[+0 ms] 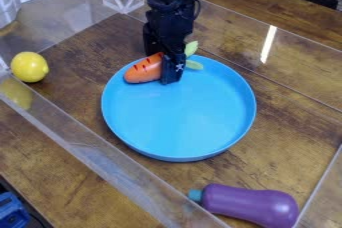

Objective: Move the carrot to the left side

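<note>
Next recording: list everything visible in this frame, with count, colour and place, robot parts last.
carrot: one, orange with a light green stub, on the upper left rim of the plate, under the end effector
plate: one, blue, round, centre of the table
lemon: one, yellow, far left
eggplant: one, purple, bottom right
table: one, dark wood, ringed by clear walls
end effector: one, black, pointing straight down, fingers open astride the carrot's leafy end
</note>
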You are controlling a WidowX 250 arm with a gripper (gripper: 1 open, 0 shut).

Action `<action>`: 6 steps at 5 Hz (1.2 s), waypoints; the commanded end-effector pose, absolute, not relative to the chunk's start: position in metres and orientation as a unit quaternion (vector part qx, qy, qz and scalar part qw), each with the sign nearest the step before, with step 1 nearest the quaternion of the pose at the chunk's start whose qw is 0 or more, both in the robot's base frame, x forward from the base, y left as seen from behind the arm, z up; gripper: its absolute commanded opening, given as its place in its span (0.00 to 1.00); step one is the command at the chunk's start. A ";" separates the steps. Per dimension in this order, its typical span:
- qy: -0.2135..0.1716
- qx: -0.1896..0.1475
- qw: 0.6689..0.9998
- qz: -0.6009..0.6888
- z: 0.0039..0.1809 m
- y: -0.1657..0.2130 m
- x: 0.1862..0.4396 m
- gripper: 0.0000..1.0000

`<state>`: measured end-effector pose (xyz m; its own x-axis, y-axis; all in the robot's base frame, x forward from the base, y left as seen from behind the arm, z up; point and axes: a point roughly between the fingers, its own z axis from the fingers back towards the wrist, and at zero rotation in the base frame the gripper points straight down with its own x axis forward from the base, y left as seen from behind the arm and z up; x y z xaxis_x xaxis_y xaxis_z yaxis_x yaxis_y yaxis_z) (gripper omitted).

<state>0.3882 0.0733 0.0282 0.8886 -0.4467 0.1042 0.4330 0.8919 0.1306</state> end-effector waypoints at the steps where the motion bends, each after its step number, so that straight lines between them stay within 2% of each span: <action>1: -0.088 0.062 0.969 -0.223 0.035 0.079 0.399 1.00; 2: -0.083 0.062 0.969 -0.222 0.027 0.080 0.401 1.00; 3: -0.079 0.064 0.970 -0.222 0.023 0.081 0.400 0.00; 6: -0.070 0.084 0.969 -0.221 0.045 0.093 0.392 0.00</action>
<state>0.3898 0.0816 0.0272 0.8856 -0.4596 0.0665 0.4448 0.8807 0.1628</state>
